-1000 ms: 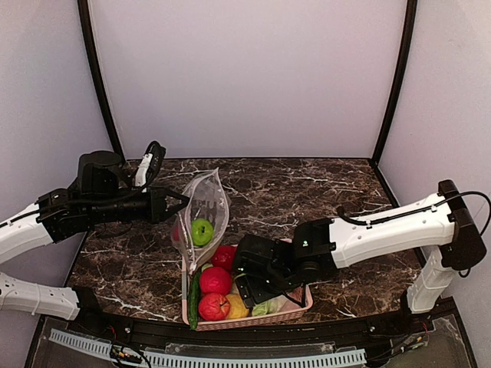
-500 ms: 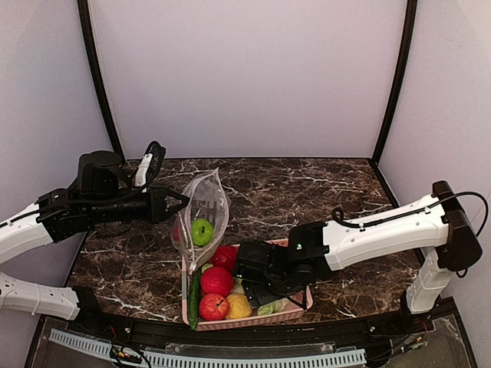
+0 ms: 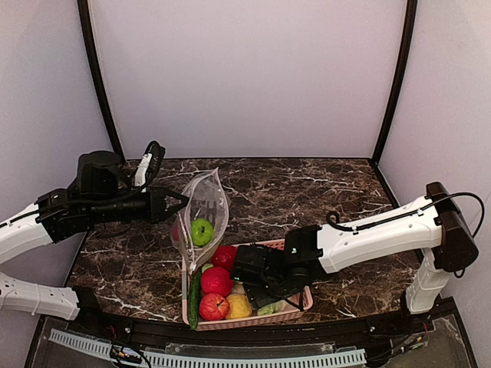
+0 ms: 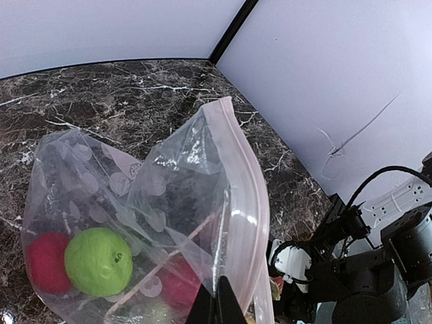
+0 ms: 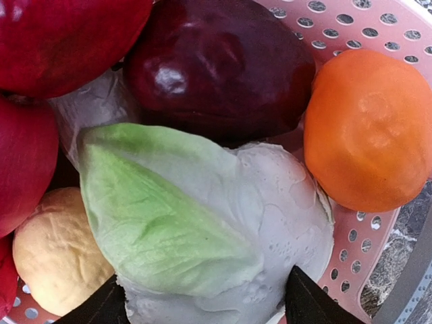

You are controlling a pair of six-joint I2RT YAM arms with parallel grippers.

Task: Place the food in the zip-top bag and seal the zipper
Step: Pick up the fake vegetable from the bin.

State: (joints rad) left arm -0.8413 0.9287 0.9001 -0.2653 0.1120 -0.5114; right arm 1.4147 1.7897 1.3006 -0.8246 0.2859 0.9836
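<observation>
I see L gripper [image 4: 216, 305] pinched on bag [image 4: 169, 202] rim, bag hanging left-centre, green ball [image 4: 99, 261] inside. R gripper [image 5: 202, 304] spread wide over cabbage [image 5: 196, 229] in near basket [image 5: 378, 229].

Glossy clear plastic bag [image 4: 169, 202], polished marble table [image 3: 307, 192]

bag [image 4: 169, 189] clear, pale ovals | cabbage [image 5: 175, 229] pale green | basket [image 5: 351, 13] pink | table [image 4: 101, 88] — dark marble

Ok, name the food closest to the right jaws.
The pale green leafy cabbage, lying between the open right jaws; the orange ball and dark red piece sit beyond.
</observation>
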